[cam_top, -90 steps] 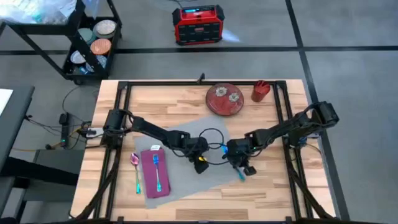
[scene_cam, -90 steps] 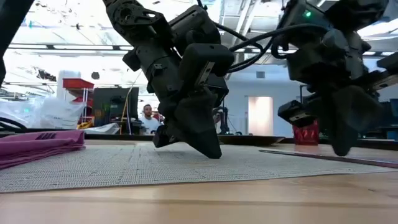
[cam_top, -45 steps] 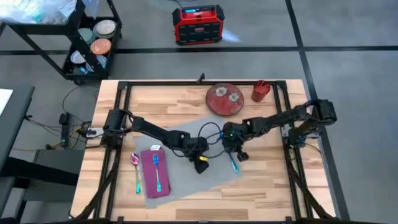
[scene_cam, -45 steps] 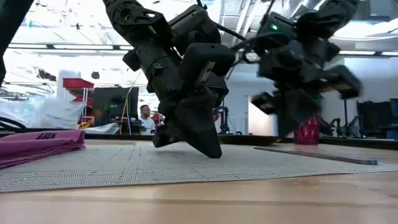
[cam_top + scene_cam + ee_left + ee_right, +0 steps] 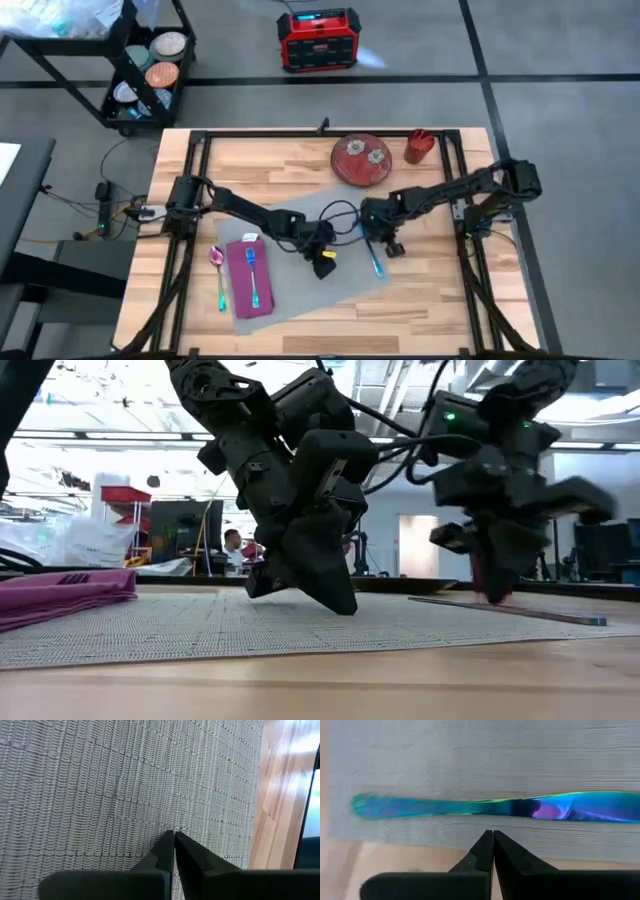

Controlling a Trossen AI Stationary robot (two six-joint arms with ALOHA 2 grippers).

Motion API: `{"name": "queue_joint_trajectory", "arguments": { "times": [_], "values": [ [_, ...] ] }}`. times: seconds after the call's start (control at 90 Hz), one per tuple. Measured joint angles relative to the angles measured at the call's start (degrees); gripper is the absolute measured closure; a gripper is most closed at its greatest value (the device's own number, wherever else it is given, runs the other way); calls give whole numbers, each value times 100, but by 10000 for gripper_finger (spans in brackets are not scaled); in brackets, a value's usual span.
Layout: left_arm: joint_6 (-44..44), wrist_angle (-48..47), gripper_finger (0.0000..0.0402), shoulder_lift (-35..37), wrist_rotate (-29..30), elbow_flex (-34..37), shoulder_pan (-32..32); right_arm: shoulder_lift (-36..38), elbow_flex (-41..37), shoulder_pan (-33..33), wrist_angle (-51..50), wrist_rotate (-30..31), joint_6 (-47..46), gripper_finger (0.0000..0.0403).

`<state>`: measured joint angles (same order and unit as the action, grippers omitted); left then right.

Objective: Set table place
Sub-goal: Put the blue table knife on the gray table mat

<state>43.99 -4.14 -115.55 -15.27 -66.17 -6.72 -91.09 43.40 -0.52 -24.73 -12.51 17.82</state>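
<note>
Far left of both grippers we see a spoon point(image 5: 217, 270) on the bare table point(image 5: 420, 300), then a magenta napkin point(image 5: 248, 280) with a fork point(image 5: 254, 275) on it, the napkin overlapping the near-left corner of the grey placemat point(image 5: 300, 280). The placemat lies skewed across the middle of the table, under both grippers.

The left gripper point(image 5: 321, 262) sits to the right of the napkin, tip down on the placemat. In the left wrist view its fingers point(image 5: 162, 851) are pressed together, nothing between them, tips touching the weave point(image 5: 100, 785). In the low view we see it point(image 5: 335, 600) planted on the mat point(image 5: 200, 622).

The right gripper point(image 5: 392, 246) is just right of the left one, over the mat's right part. An iridescent blue knife point(image 5: 376, 262) lies flat on the mat just beside and below it. In the right wrist view the fingers point(image 5: 485, 851) are closed together and empty, the knife point(image 5: 485, 807) lying crosswise just past the tips, close to the mat edge. We can't tell if the tips touch the mat.

Beyond the right gripper, at the far edge, a red plate point(image 5: 361, 158) and a red cup point(image 5: 419, 146) stand side by side.
</note>
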Motion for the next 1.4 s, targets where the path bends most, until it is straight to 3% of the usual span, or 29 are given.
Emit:
{"name": "queue_joint_trajectory", "arguments": {
  "times": [0.433, 0.667, 1.078, 1.4],
  "values": [
    [-2, 31, 402, 0, 11, 0, -2, -406, 32, -395, 951, -307, -375, 403],
    [15, 48, 402, 0, 2, 0, 0, -401, 288, -153, 292, -282, -110, 403],
    [61, 63, 402, 0, 52, -2, -2, -345, 311, 36, 1026, -235, -9, 403],
    [66, 59, 402, 0, 55, -7, -2, -279, 480, -148, 5, -234, -556, 403]
  ]
}}
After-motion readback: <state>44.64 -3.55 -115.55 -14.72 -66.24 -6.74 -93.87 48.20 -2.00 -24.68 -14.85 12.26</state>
